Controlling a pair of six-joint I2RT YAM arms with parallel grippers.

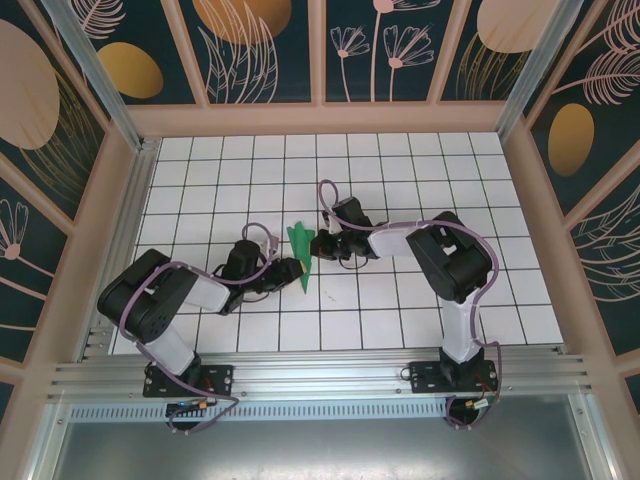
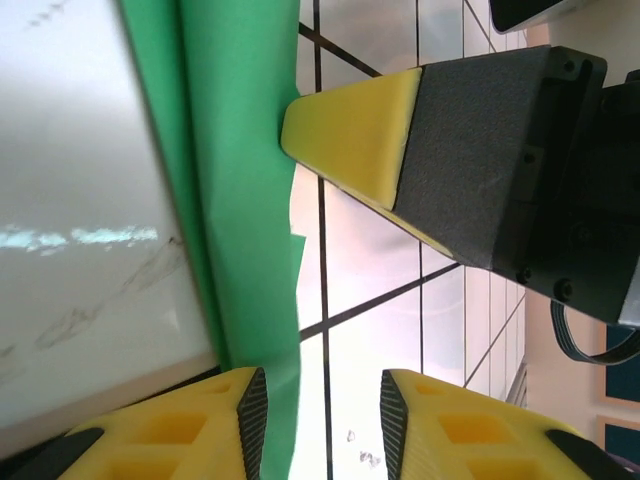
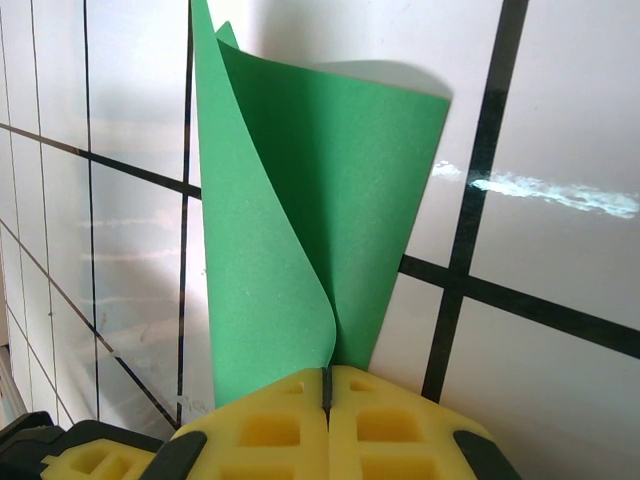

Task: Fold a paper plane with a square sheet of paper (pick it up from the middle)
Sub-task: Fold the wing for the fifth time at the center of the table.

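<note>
The right claw [image 3: 328, 385] is pinching the half-folded green paper [image 3: 300, 220] at mid-bench [image 3: 560, 120], and the left claw [image 2: 320, 410] is standing part-open just beside its edge, so it is probably best gripping squarely along the crease without tugging.

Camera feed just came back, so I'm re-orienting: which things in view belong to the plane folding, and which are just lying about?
Belongs to the job: folded green paper, pinched in the shut right gripper; left gripper, open, beside the paper.
Just there: white grid table; patterned walls; aluminium rail at the near edge.
</note>
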